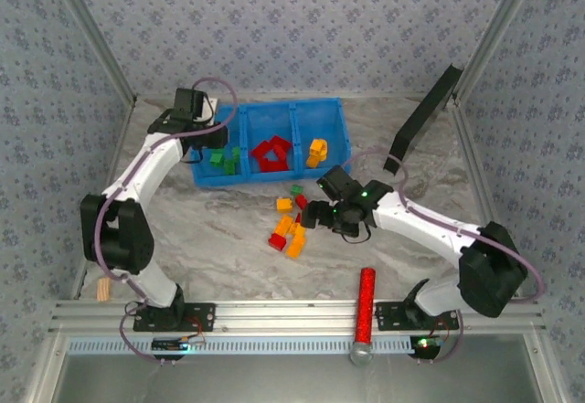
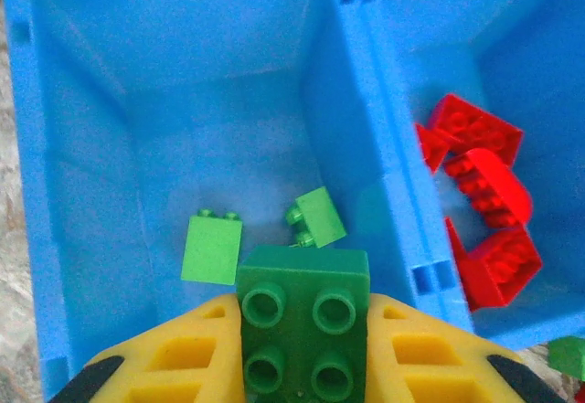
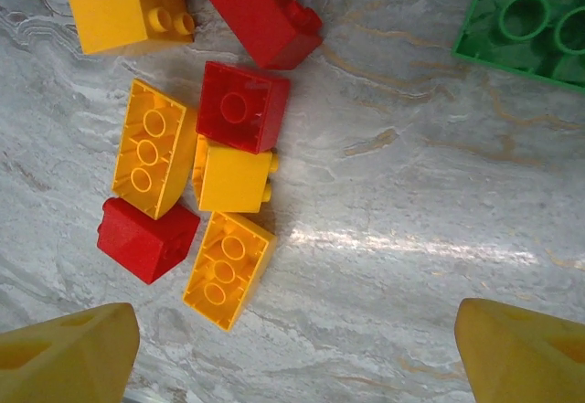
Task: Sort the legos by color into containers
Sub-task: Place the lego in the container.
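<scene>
Four-stud green brick (image 2: 302, 325), smooth blue tray (image 2: 347, 147)

My left claw (image 2: 302, 348) is clamped tight on a green lego (image 2: 303, 307), the arm stretched toward the table's far left corner. My right claw (image 3: 297, 353) hangs over the table's middle, fingers spread wide, pointing straight down, I think.

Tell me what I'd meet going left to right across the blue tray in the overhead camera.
In order: green legos → red legos → orange-yellow legos, one colour in each compartment of the blue tray.
</scene>
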`<control>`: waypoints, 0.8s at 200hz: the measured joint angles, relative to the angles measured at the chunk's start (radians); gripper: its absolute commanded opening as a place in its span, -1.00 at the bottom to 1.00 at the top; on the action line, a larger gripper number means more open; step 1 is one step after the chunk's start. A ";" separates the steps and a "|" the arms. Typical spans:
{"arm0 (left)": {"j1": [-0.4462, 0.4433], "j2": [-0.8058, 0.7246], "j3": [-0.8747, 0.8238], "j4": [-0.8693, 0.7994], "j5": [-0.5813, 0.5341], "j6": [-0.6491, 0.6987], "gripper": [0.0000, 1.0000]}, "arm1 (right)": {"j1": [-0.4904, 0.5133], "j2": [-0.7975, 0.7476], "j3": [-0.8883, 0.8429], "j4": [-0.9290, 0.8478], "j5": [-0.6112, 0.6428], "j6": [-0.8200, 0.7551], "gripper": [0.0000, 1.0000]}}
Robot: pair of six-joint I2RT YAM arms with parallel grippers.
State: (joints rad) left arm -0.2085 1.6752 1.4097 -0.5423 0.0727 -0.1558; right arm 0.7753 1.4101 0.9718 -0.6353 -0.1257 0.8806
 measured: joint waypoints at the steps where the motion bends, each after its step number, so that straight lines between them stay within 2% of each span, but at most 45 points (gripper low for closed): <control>1: 0.000 0.002 0.000 0.000 0.000 -0.001 -0.45 | 0.001 0.002 0.001 0.002 0.000 0.003 0.82; 75: 0.020 0.150 -0.019 0.018 -0.019 -0.038 -0.39 | 0.059 0.104 0.027 0.053 -0.001 0.063 0.82; 108: 0.022 0.190 -0.019 0.027 -0.019 -0.051 -0.21 | 0.058 0.174 0.049 0.078 -0.013 0.066 0.83; 143: 0.022 0.206 -0.019 0.031 -0.020 -0.058 0.03 | 0.068 0.246 0.077 0.087 -0.029 0.066 0.76; 160: 0.022 0.206 -0.020 0.039 -0.021 -0.058 0.08 | 0.082 0.278 0.100 0.082 -0.032 0.070 0.70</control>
State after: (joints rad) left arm -0.1867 1.8812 1.3899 -0.5037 0.0513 -0.2138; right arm 0.8574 1.6878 1.0718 -0.5533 -0.1577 0.9508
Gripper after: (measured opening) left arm 0.524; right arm 0.870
